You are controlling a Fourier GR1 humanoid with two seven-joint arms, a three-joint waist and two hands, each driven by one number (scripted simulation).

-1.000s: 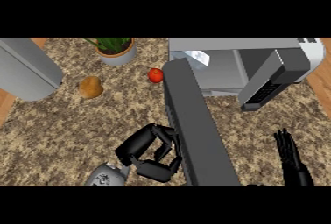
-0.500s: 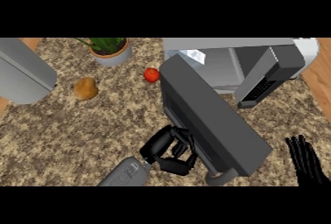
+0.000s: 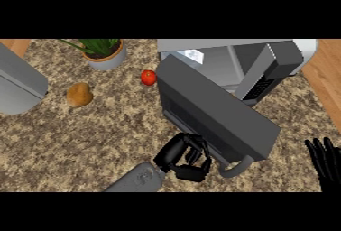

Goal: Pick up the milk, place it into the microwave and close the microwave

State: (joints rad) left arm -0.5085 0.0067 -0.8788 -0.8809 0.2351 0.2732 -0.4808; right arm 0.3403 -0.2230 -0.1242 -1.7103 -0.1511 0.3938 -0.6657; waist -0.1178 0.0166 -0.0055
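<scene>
The microwave (image 3: 279,56) stands at the back right of the counter. Its dark grey door (image 3: 213,113) is partly swung out and slants across the middle of the view, with a curved handle (image 3: 234,170) at its near end. Part of the white milk carton (image 3: 192,54) shows inside the cavity, behind the door's far edge. My left hand (image 3: 184,158) lies against the door's outer face near the handle, fingers curled and holding nothing. At the lower right edge my right hand (image 3: 325,161) rests open, fingers up.
A potted plant (image 3: 104,53) stands at the back, with a red tomato (image 3: 149,77) beside the door's hinge side. A potato (image 3: 79,94) lies to the left. A grey appliance (image 3: 16,85) fills the left edge. The counter ends at the right (image 3: 326,76).
The door has swung further round to the right, showing more of its face. My left hand has followed it to the right. My right hand has drifted to the right edge.
</scene>
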